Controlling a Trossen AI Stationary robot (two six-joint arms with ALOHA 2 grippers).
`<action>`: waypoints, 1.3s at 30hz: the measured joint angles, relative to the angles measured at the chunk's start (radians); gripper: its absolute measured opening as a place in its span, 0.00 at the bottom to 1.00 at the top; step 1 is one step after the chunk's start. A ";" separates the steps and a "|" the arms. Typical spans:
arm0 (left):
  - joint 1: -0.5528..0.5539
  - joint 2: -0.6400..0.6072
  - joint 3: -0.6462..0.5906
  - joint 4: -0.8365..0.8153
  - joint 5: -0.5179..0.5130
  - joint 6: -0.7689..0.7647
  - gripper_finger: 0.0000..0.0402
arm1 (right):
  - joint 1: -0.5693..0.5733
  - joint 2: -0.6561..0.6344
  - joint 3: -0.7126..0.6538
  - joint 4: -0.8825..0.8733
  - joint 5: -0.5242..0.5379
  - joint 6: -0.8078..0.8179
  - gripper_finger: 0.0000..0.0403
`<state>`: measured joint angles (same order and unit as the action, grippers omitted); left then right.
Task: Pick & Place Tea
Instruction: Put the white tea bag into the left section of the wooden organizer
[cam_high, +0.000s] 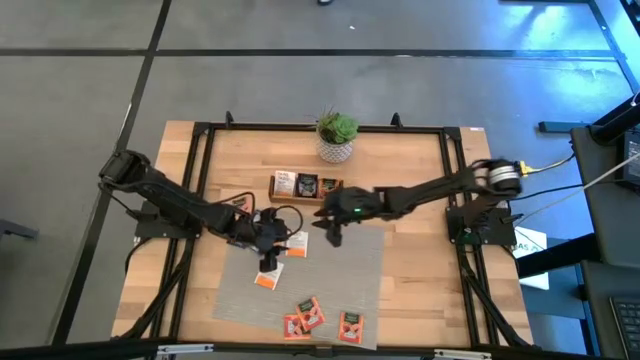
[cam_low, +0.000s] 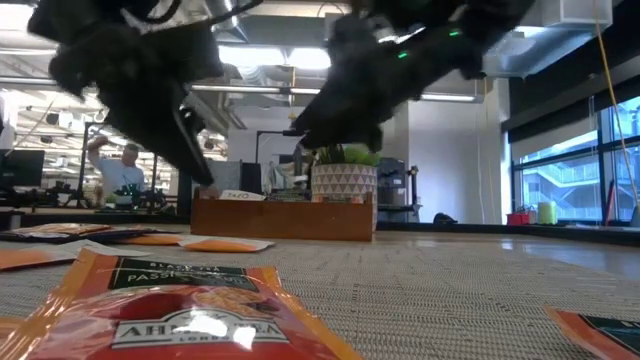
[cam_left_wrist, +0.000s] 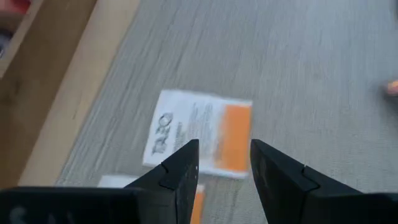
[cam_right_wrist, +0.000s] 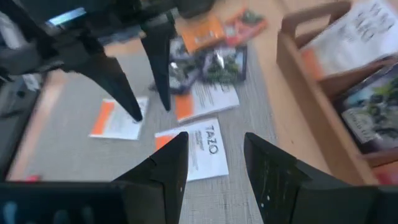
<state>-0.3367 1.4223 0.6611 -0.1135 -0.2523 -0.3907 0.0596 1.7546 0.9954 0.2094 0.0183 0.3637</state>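
Note:
Tea packets lie flat on the grey ribbed mat (cam_high: 330, 270). White-and-orange ones (cam_high: 297, 243) (cam_high: 268, 279) are near its far left; orange-red ones (cam_high: 303, 318) (cam_high: 350, 326) are near its front edge. My left gripper (cam_left_wrist: 224, 165) (cam_high: 268, 258) is open and points steeply down over a white-and-orange packet (cam_left_wrist: 199, 134), clear of it. My right gripper (cam_right_wrist: 214, 155) (cam_high: 333, 237) is open and slants down over a white packet (cam_right_wrist: 198, 149), touching nothing. The right wrist view shows dark green packets (cam_right_wrist: 211, 65) beyond the left gripper's fingers (cam_right_wrist: 163, 74).
The long wooden tray (cam_high: 305, 185) stands beyond the mat with packets in it, and a potted plant (cam_high: 337, 135) behind it. The two grippers are close together over the mat's far part. The mat's right half has free room. A person shows in the room beyond (cam_low: 125, 175).

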 joint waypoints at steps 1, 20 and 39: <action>-0.004 0.001 -0.019 0.023 -0.006 -0.006 0.35 | -0.003 0.031 0.034 -0.026 -0.007 0.000 0.39; -0.035 0.216 -0.153 0.453 0.052 0.004 0.35 | -0.018 0.297 0.294 -0.209 -0.068 0.124 0.39; -0.041 0.274 -0.152 0.492 0.049 0.011 0.34 | -0.035 0.339 0.294 -0.309 -0.185 0.364 0.39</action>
<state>-0.3782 1.6968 0.5087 0.3784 -0.2037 -0.3794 0.0242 2.0935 1.2894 -0.0991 -0.1663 0.7274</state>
